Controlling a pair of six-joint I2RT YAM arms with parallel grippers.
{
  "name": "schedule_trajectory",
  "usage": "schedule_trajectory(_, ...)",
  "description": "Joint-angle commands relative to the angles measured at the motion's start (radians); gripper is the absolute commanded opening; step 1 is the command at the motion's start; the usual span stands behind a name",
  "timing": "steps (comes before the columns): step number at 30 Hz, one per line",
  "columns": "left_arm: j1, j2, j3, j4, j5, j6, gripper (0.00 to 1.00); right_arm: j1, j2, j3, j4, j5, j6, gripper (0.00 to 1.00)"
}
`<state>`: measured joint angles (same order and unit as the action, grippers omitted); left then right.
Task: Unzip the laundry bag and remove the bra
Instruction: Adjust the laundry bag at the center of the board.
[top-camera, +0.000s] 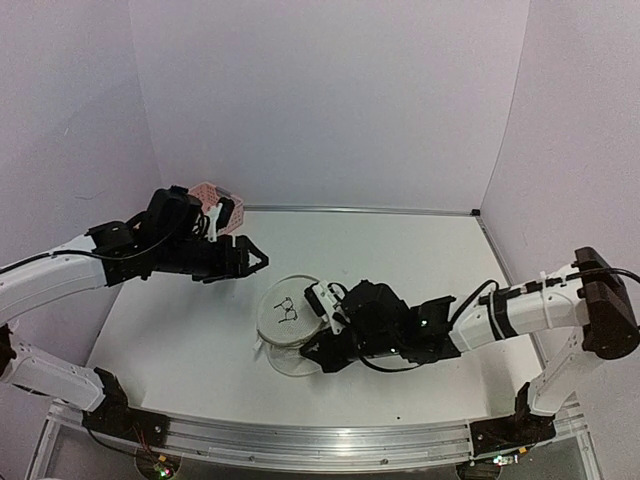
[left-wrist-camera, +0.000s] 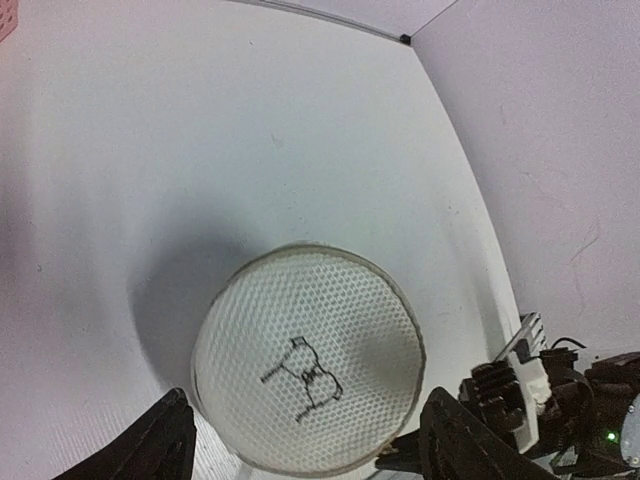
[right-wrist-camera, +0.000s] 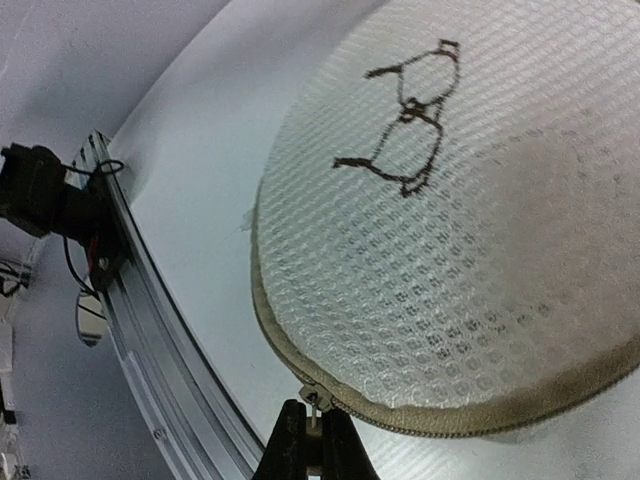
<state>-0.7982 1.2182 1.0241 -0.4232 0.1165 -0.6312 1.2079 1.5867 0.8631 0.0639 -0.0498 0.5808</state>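
**Desk:** Where is the laundry bag (top-camera: 288, 318)?

**Photographer:** It lies flat on the white bench (top-camera: 180, 340), near the middle, domed mesh side up, with the black glasses-like logo (left-wrist-camera: 305, 382) on top. The tan zip rim (right-wrist-camera: 480, 415) runs shut along the edge seen from the right wrist.

**Desk:** And the jaws?

**Photographer:** The right jaws are pinched together on the small metal zip pull (right-wrist-camera: 315, 402) at the bag's near rim, on the side facing the aluminium rail (right-wrist-camera: 170, 330). The left jaws stand wide apart and hold nothing. They are raised above the bench, just behind and left of the bag. From the left wrist, the bag shows between the two dark fingers (left-wrist-camera: 160, 445).

**Desk:** Anything else in shot?

**Photographer:** A pink slotted basket (top-camera: 207, 192) sits in the back left corner, behind the left arm (top-camera: 60, 275) and well apart from the bag.
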Motion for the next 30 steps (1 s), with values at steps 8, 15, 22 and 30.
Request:
schedule_trajectory(8, 0.002, -0.196, -0.183, 0.007, 0.085, -0.194, 0.8, 0.007, 0.179, 0.144, 0.283, -0.044, 0.177, 0.0)
schedule_trajectory(15, 0.002, -0.231, -0.335, 0.212, 0.198, -0.321, 0.8, 0.008, 0.224, 0.173, 0.315, -0.057, 0.193, 0.0)
schedule_trajectory(22, 0.002, -0.135, -0.437, 0.482, 0.325, -0.435, 0.78, 0.015, 0.196, 0.144, 0.315, -0.045, 0.184, 0.0)
schedule_trajectory(30, 0.002, -0.041, -0.452, 0.565, 0.366, -0.477, 0.75, 0.025, 0.168, 0.111, 0.321, -0.019, 0.173, 0.0)
